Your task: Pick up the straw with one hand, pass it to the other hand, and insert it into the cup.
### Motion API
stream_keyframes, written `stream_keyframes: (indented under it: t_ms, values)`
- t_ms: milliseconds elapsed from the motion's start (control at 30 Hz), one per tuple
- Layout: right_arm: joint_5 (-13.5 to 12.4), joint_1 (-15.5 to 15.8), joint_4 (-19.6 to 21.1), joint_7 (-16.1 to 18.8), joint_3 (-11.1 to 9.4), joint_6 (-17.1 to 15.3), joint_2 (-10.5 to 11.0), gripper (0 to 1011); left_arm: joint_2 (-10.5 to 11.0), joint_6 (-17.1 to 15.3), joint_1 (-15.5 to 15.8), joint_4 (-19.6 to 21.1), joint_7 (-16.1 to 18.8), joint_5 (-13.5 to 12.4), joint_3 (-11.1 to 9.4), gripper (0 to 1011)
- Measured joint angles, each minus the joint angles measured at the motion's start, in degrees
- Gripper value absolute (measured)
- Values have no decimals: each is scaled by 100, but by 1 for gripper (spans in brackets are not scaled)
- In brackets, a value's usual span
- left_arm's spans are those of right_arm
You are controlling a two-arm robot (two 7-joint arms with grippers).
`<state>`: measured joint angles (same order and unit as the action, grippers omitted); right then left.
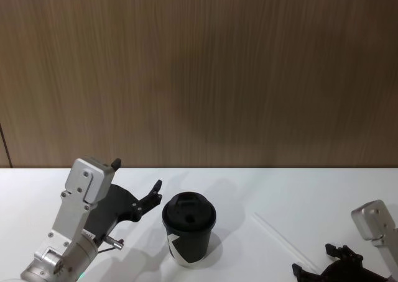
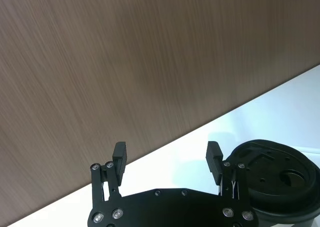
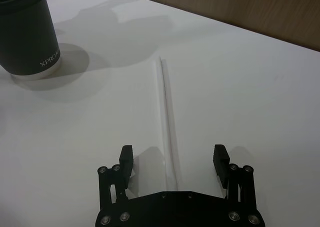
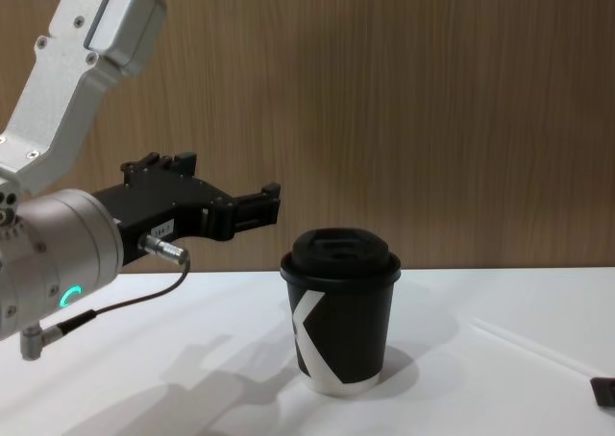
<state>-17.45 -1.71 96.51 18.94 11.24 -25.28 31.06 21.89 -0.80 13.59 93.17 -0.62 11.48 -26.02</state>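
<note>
left gripper (image 2: pixel 167 152): raised, reaching forward, jaws wide apart | right gripper (image 3: pixel 172 154): held low, jaws wide apart

White table (image 1: pixel 261 189), black lidded cup (image 1: pixel 188 235) standing, straw (image 1: pixel 287 243) lying flat

On the counter (image 1: pixel 249 189) the cup (image 1: pixel 188 229) stands between the left hand (image 1: pixel 137 174) and the straw (image 1: pixel 286 237), with the right hand (image 1: pixel 314 260) over the straw's near end.
</note>
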Motion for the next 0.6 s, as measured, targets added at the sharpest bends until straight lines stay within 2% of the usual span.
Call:
stream_keyframes:
  t_ms: [600]
  values:
    - [-90, -35, -16, 12, 42, -35, 40, 1001, 0, 0, 0, 0, 0, 0, 0, 1003]
